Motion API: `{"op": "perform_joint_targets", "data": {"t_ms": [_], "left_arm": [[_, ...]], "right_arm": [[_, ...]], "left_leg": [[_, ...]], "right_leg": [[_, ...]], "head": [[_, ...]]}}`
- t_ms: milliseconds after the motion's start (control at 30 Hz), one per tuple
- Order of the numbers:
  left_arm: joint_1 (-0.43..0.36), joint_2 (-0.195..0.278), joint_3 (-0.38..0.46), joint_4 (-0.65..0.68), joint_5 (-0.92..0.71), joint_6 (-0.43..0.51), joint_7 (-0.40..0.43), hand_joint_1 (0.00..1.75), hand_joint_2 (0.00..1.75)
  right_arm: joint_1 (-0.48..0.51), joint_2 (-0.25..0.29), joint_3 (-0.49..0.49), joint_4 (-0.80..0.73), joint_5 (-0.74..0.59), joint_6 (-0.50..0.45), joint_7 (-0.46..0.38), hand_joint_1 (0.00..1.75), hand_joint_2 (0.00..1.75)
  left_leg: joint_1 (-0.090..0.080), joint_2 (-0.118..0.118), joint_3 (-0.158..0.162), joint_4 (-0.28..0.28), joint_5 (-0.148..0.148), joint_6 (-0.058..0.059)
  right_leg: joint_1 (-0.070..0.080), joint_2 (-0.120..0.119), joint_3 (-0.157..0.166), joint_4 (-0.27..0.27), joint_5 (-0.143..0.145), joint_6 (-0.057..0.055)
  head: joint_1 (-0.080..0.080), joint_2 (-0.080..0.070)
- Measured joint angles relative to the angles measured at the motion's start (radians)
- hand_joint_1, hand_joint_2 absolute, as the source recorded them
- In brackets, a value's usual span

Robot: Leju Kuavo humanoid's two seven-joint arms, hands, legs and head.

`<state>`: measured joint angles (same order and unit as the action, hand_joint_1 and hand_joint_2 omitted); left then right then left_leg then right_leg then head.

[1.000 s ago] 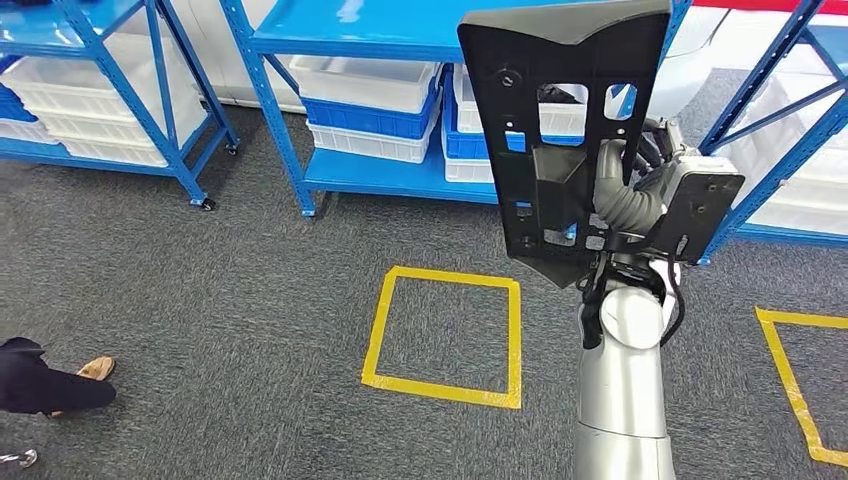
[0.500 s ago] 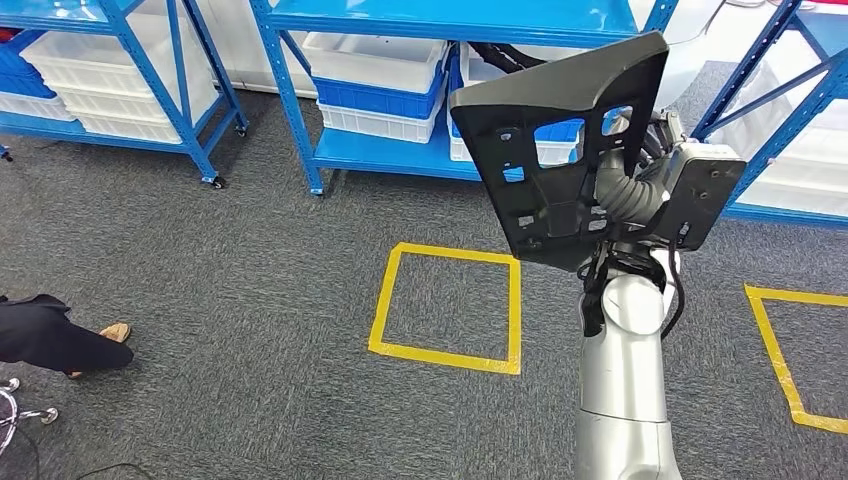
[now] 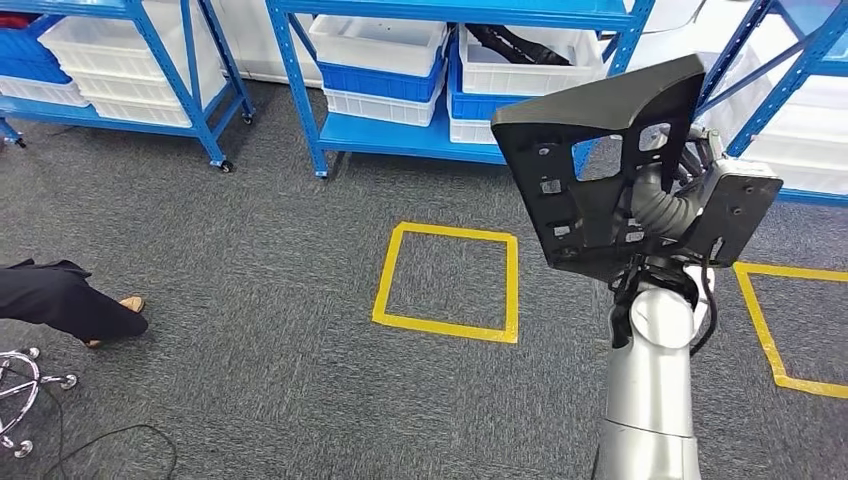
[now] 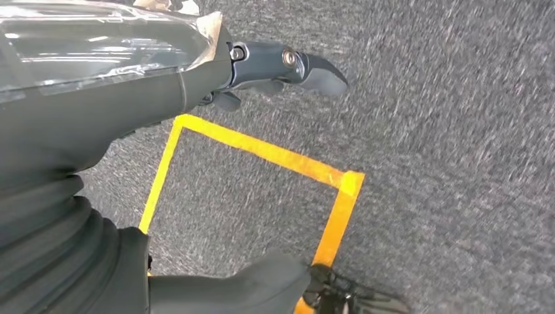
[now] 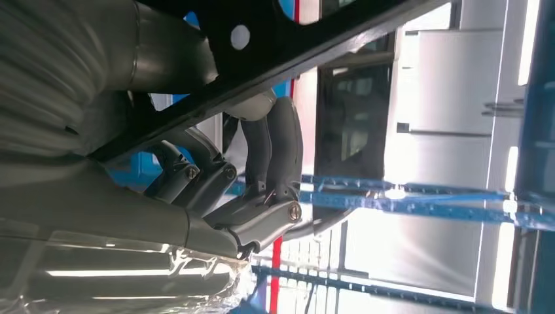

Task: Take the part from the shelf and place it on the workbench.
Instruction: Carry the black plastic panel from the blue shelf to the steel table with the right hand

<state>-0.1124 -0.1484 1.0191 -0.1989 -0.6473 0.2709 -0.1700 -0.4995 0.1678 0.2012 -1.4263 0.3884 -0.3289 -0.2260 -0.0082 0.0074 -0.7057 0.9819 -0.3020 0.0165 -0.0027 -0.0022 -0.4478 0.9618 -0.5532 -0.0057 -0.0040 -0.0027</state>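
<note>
My right hand grips the black part from behind, fingers curled over its edge, holding it raised and clear of the blue shelf for carrying to a workbench, while my left hand hangs unclenched, holding nothing.

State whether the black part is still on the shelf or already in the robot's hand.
In hand. The right hand holds the black part raised above the carpet, apart from the blue shelf behind.
</note>
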Motion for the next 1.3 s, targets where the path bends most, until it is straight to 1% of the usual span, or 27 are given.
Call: {"op": "perform_joint_targets", "data": {"t_ms": [33, 67, 133, 167, 200, 233, 267, 300, 333, 367, 400, 433, 500, 567, 600, 667, 700, 733, 800, 867, 1067, 1100, 1167, 1200, 1233, 1267, 1300], "left_arm": [[0.003, 0.000, 0.000, 0.000, -0.003, -0.001, -0.001, 0.00, 1.75], [0.006, 0.001, -0.001, 0.000, -0.005, -0.002, -0.001, 0.00, 1.75], [0.009, 0.002, -0.001, 0.000, -0.009, -0.005, -0.002, 0.00, 1.75], [0.009, 0.003, -0.001, 0.000, -0.010, -0.007, -0.002, 0.00, 1.75], [0.009, 0.003, -0.001, -0.001, -0.010, -0.008, -0.003, 0.00, 1.75], [0.009, 0.003, -0.001, -0.001, -0.010, -0.008, -0.003, 0.00, 1.75], [0.009, 0.003, -0.001, -0.001, -0.010, -0.008, -0.003, 0.00, 1.75], [0.009, 0.003, -0.001, -0.001, -0.011, -0.008, -0.003, 0.00, 1.75], [0.009, 0.004, -0.002, -0.001, -0.012, -0.008, -0.004, 0.00, 1.75], [0.008, 0.004, -0.003, -0.002, -0.013, -0.008, -0.004, 0.00, 1.75], [0.008, 0.004, -0.004, -0.002, -0.014, -0.008, -0.004, 0.00, 1.75], [0.008, 0.004, -0.005, -0.002, -0.015, -0.008, -0.005, 0.00, 1.75], [0.008, 0.004, -0.007, -0.002, -0.016, -0.008, -0.005, 0.00, 1.75], [0.008, 0.002, -0.009, -0.002, -0.016, -0.007, -0.005, 0.00, 1.75], [0.007, 0.002, -0.010, -0.002, -0.016, -0.008, -0.006, 0.00, 1.75], [0.008, 0.002, -0.013, -0.002, -0.018, -0.008, -0.007, 0.00, 1.75], [0.008, 0.002, -0.014, -0.002, -0.019, -0.008, -0.008, 0.00, 1.75], [0.009, 0.002, -0.015, -0.002, -0.020, -0.008, -0.008, 0.00, 1.75], [0.010, 0.001, -0.016, -0.002, -0.020, -0.008, -0.008, 0.00, 1.75], [0.010, 0.001, -0.016, -0.002, -0.021, -0.008, -0.008, 0.00, 1.75], [0.010, 0.001, -0.016, -0.002, -0.021, -0.008, -0.008, 0.00, 1.75], [0.009, 0.000, -0.016, -0.002, -0.021, -0.008, -0.008, 0.00, 1.75], [0.008, 0.001, -0.016, -0.002, -0.021, -0.008, -0.008, 0.00, 1.75], [0.008, 0.001, -0.016, -0.002, -0.022, -0.007, -0.008, 0.00, 1.75], [0.008, 0.001, -0.016, -0.002, -0.022, -0.007, -0.008, 0.00, 1.75], [0.009, 0.001, -0.016, -0.002, -0.022, -0.006, -0.008, 0.00, 1.75], [0.011, 0.001, -0.016, -0.002, -0.023, -0.005, -0.008, 0.00, 1.75]], "right_arm": [[0.004, -0.003, -0.003, -0.004, 0.006, -0.002, 0.004, 1.75, 1.75], [0.006, -0.005, -0.007, -0.008, 0.010, -0.003, 0.008, 1.75, 1.75], [0.010, -0.010, -0.013, -0.016, 0.018, -0.004, 0.014, 1.75, 1.75], [0.013, -0.013, -0.015, -0.019, 0.020, -0.004, 0.016, 1.75, 1.75], [0.016, -0.015, -0.017, -0.020, 0.021, -0.004, 0.017, 1.75, 1.75], [0.020, -0.017, -0.020, -0.021, 0.022, -0.004, 0.017, 1.75, 1.75], [0.022, -0.019, -0.022, -0.021, 0.022, -0.004, 0.018, 1.75, 1.75], [0.023, -0.020, -0.024, -0.023, 0.023, -0.004, 0.018, 1.75, 1.75], [0.023, -0.022, -0.026, -0.025, 0.023, -0.004, 0.018, 1.75, 1.75], [0.022, -0.023, -0.028, -0.027, 0.024, -0.004, 0.018, 1.75, 1.75], [0.021, -0.025, -0.029, -0.029, 0.026, -0.004, 0.018, 1.75, 1.75], [0.020, -0.027, -0.030, -0.030, 0.029, -0.004, 0.018, 1.75, 1.75], [0.019, -0.031, -0.031, -0.030, 0.035, -0.004, 0.019, 1.75, 1.75], [0.017, -0.038, -0.032, -0.030, 0.039, -0.004, 0.021, 1.75, 1.75], [0.017, -0.042, -0.033, -0.029, 0.040, -0.004, 0.021, 1.75, 1.75], [0.018, -0.051, -0.033, -0.028, 0.041, -0.004, 0.021, 1.75, 1.75], [0.019, -0.055, -0.034, -0.027, 0.043, -0.004, 0.021, 1.75, 1.75], [0.020, -0.058, -0.034, -0.025, 0.045, -0.005, 0.021, 1.75, 1.75], [0.020, -0.062, -0.034, -0.024, 0.054, -0.009, 0.022, 1.75, 1.75], [0.020, -0.062, -0.034, -0.024, 0.060, -0.012, 0.022, 1.75, 1.75], [0.020, -0.062, -0.034, -0.024, 0.062, -0.013, 0.023, 1.75, 1.75], [0.020, -0.063, -0.034, -0.024, 0.064, -0.014, 0.023, 1.75, 1.75], [0.019, -0.064, -0.034, -0.024, 0.072, -0.019, 0.025, 1.75, 1.75], [0.019, -0.065, -0.034, -0.024, 0.076, -0.022, 0.026, 1.75, 1.75], [0.019, -0.066, -0.034, -0.024, 0.079, -0.025, 0.028, 1.75, 1.75], [0.018, -0.067, -0.034, -0.024, 0.080, -0.027, 0.030, 1.75, 1.75], [0.020, -0.068, -0.034, -0.024, 0.081, -0.028, 0.032, 1.75, 1.75]], "left_leg": [[0.003, -0.002, -0.008, 0.015, -0.025, -0.008], [0.006, -0.004, -0.022, 0.052, -0.071, -0.015], [0.014, -0.006, -0.058, 0.179, -0.173, -0.031], [0.017, -0.006, -0.072, 0.245, -0.199, -0.037], [0.019, -0.006, -0.073, 0.286, -0.200, -0.041], [0.022, -0.006, -0.057, 0.295, -0.185, -0.043], [0.024, -0.006, -0.022, 0.263, -0.163, -0.044], [0.026, -0.006, 0.028, 0.202, -0.145, -0.043], [0.026, -0.007, 0.081, 0.130, -0.141, -0.039], [0.025, -0.009, 0.120, 0.073, -0.145, -0.035], [0.023, -0.010, 0.145, 0.034, -0.152, -0.030], [0.019, -0.011, 0.153, 0.017, -0.160, -0.024], [0.018, -0.008, 0.149, 0.007, -0.154, -0.008], [0.020, -0.004, 0.146, -0.006, -0.141, 0.012], [0.021, -0.002, 0.142, -0.010, -0.135, 0.019], [0.019, -0.002, 0.129, -0.010, -0.125, 0.027], [0.019, -0.002, 0.123, -0.009, -0.121, 0.027], [0.018, -0.004, 0.117, -0.009, -0.117, 0.026], [0.018, -0.009, 0.111, -0.007, -0.111, 0.022], [0.018, -0.012, 0.110, -0.006, -0.109, 0.019], [0.019, -0.012, 0.109, -0.006, -0.109, 0.019], [0.019, -0.013, 0.109, -0.005, -0.109, 0.018], [0.014, -0.018, 0.101, 0.004, -0.107, 0.011], [0.013, -0.022, 0.096, 0.008, -0.104, 0.005], [0.012, -0.027, 0.088, 0.012, -0.100, -0.004], [0.015, -0.027, 0.065, 0.056, -0.126, -0.015], [0.018, -0.024, 0.031, 0.135, -0.163, -0.025]], "right_leg": [[-0.003, -0.001, -0.007, 0.000, 0.012, -0.007], [-0.007, -0.001, -0.015, -0.001, 0.024, -0.013], [-0.009, -0.002, -0.034, 0.001, 0.046, -0.018], [-0.009, -0.002, -0.044, 0.002, 0.055, -0.016], [-0.009, -0.002, -0.055, 0.004, 0.063, -0.013], [-0.010, -0.002, -0.065, 0.007, 0.069, -0.010], [-0.011, -0.002, -0.073, 0.011, 0.072, -0.007], [-0.012, -0.002, -0.080, 0.016, 0.075, -0.004], [-0.011, -0.002, -0.086, 0.020, 0.076, -0.001], [-0.010, -0.003, -0.089, 0.023, 0.079, 0.003], [-0.008, -0.003, -0.093, 0.025, 0.082, 0.008], [-0.007, -0.003, -0.096, 0.025, 0.085, 0.014], [-0.008, -0.004, -0.102, 0.028, 0.089, 0.025], [-0.007, -0.002, -0.128, 0.069, 0.063, 0.027], [-0.008, -0.001, -0.154, 0.123, 0.034, 0.024], [-0.009, 0.000, -0.217, 0.267, -0.029, 0.020], [-0.010, 0.000, -0.238, 0.317, -0.046, 0.022], [-0.011, 0.000, -0.240, 0.332, -0.048, 0.028], [-0.013, 0.000, -0.203, 0.275, -0.023, 0.042], [-0.015, 0.000, -0.175, 0.227, -0.005, 0.048], [-0.016, 0.000, -0.164, 0.208, 0.002, 0.050], [-0.017, 0.001, -0.153, 0.188, 0.009, 0.052], [-0.019, 0.015, -0.103, 0.096, 0.032, 0.052], [-0.019, 0.020, -0.086, 0.062, 0.042, 0.049], [-0.021, 0.022, -0.075, 0.035, 0.052, 0.041], [-0.022, 0.013, -0.082, 0.036, 0.060, 0.029], [-0.021, 0.000, -0.090, 0.038, 0.067, 0.016]], "head": [[-0.001, 0.000], [-0.002, 0.000], [-0.005, 0.000], [-0.005, 0.000], [-0.005, 0.000], [-0.006, 0.000], [-0.006, 0.000], [-0.006, 0.000], [-0.006, 0.000], [-0.005, 0.000], [-0.005, 0.000], [-0.005, 0.000], [-0.005, 0.000], [-0.003, 0.000], [-0.001, 0.000], [0.002, 0.000], [0.002, 0.000], [0.002, 0.000], [0.003, 0.000], [0.003, 0.000], [0.003, 0.000], [0.003, 0.000], [0.003, 0.000], [0.002, 0.000], [0.001, 0.000], [-0.001, 0.000], [-0.003, 0.000]]}}
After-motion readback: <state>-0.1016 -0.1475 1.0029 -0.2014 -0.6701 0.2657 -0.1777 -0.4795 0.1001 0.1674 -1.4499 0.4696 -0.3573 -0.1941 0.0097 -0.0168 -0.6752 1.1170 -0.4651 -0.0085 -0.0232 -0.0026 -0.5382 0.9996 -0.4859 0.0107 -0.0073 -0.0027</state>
